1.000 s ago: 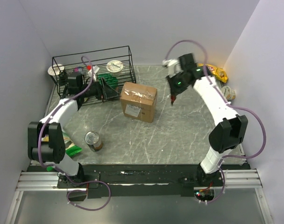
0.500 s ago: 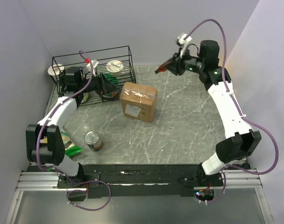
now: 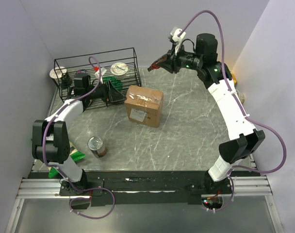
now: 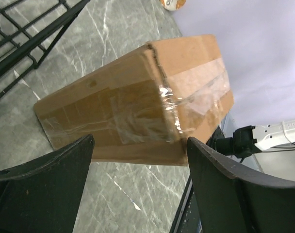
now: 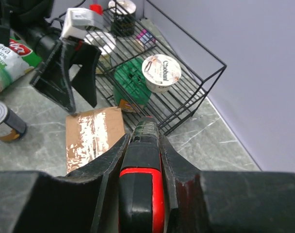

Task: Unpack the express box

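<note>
The express box is a brown carton with clear tape and a white label, lying mid-table. It fills the left wrist view, taped corner toward me. My left gripper sits low just left of the box, between it and the basket. It is open with the box's taped side showing between its fingertips. My right gripper hangs high above the back of the table, shut on a black and red knife-like tool. From there the box lies below and ahead.
A black wire basket at back left holds a yogurt cup and green packs. A tin can and a green snack bag lie front left. A yellow bag sits at back right.
My right arm has swung from low beside the box's right side up and leftward over the back of the table, keeping the tool. The left gripper barely moved.
</note>
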